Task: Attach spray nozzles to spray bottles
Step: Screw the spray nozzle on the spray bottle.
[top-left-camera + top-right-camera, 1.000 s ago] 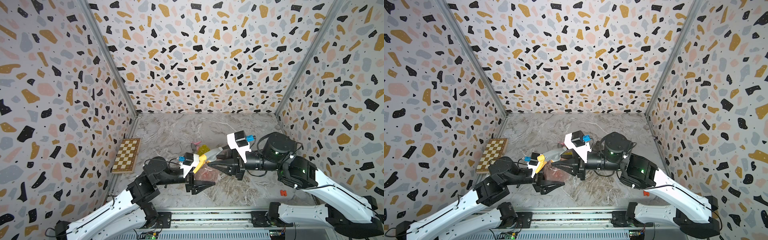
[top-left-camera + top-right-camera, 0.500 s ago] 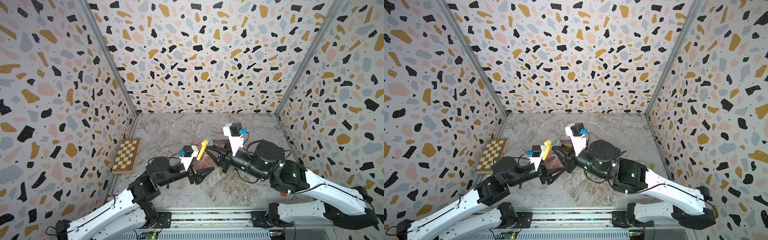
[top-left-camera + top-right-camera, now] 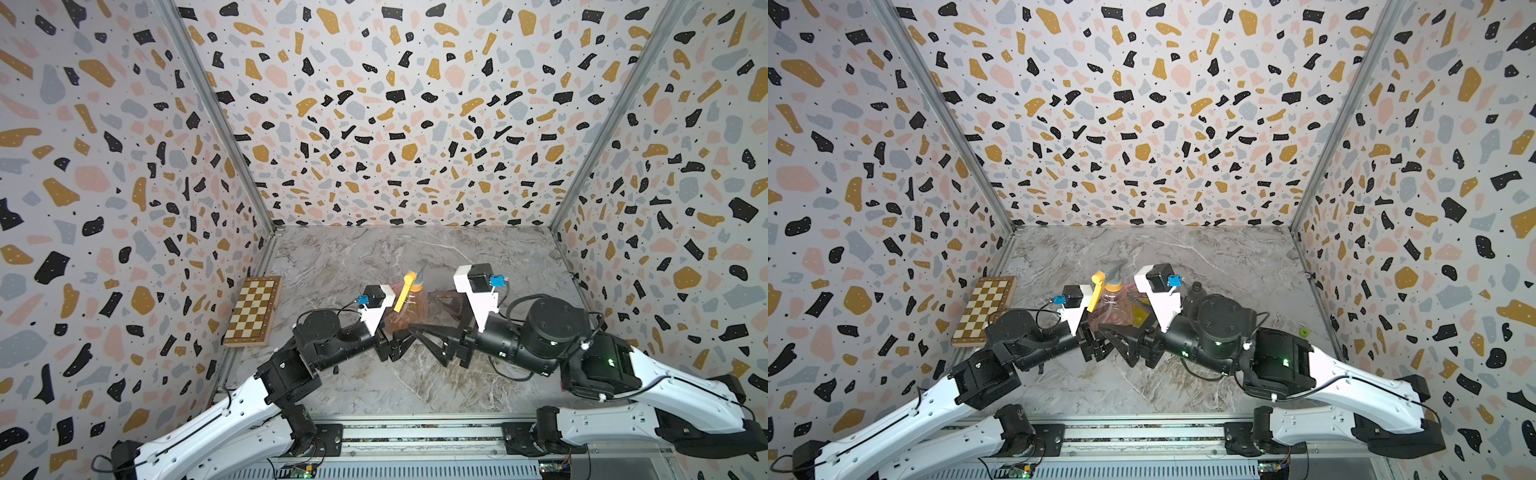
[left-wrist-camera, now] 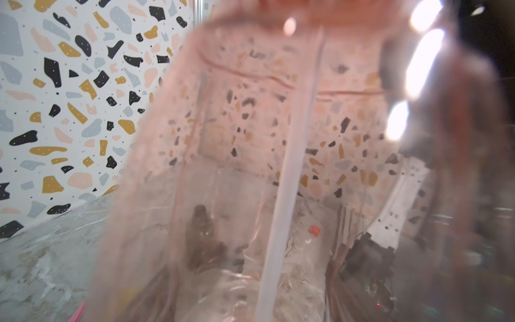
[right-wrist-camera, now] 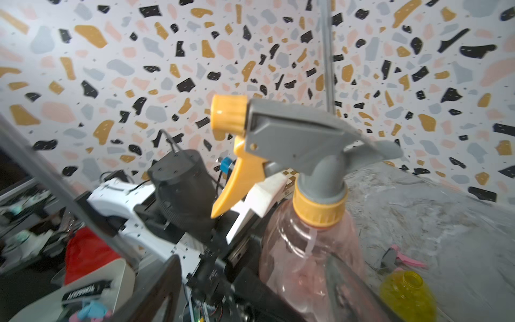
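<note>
A pale pink spray bottle (image 3: 409, 307) (image 3: 1113, 309) (image 5: 306, 264) is held upright above mid table. A grey spray nozzle with an orange trigger (image 3: 411, 282) (image 3: 1106, 278) (image 5: 301, 145) sits on its neck. Its dip tube (image 4: 292, 167) runs down inside the pink bottle (image 4: 250, 139), which fills the left wrist view. My left gripper (image 3: 395, 349) (image 3: 1096, 349) is shut on the bottle's lower belly. My right gripper (image 3: 424, 345) (image 3: 1117, 345) (image 5: 256, 292) is open, with its fingers spread wide beside the belly. A yellow bottle (image 5: 404, 295) and a pink-trigger nozzle (image 5: 401, 259) lie behind.
A folded chessboard (image 3: 253, 311) (image 3: 984, 309) lies along the left wall. A dark smoky bottle top (image 3: 1196, 289) shows just behind my right wrist. A small green piece (image 3: 1304, 331) lies near the right wall. The enclosure walls close in on three sides.
The pink bottle with its nozzle has gone from tilted to upright. My right gripper has opened, let go and is now beside the belly. My left gripper has kept its hold.
</note>
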